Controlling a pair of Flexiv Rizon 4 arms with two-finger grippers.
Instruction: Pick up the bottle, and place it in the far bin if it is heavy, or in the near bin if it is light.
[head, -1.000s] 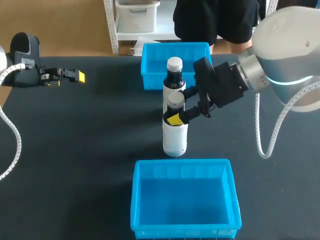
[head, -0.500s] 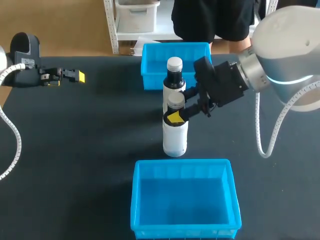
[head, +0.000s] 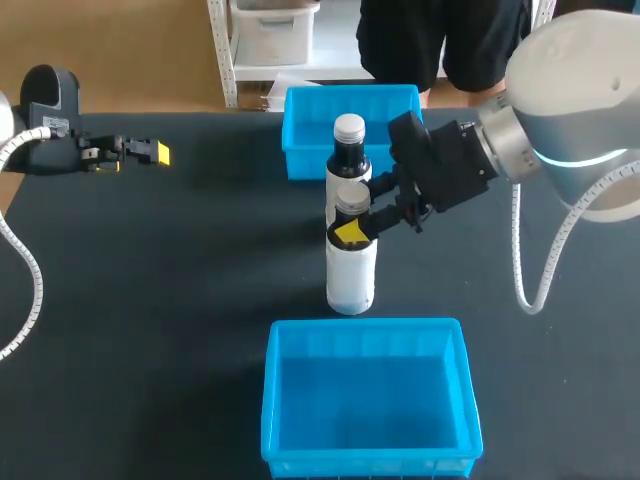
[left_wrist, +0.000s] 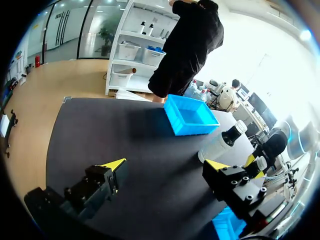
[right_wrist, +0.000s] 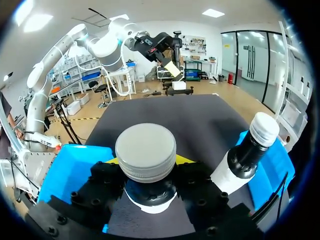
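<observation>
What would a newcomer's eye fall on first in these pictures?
The right gripper holds the nearer bottle by its neck in the middle of the table, with a second bottle standing behind it. Two bright blue bins frame them: the far bin behind, the near bin in front. The left gripper rests open at the left.

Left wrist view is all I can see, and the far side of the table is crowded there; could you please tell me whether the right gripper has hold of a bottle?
Observer: Yes. The right wrist view shows the right gripper shut on the neck of the near bottle, just under its grey cap.
Operator: Thank you. Is there anything inside the near bin? I only see a corner of it.
Observer: No. The head view looks straight down into the near bin, and nothing lies in it.
</observation>
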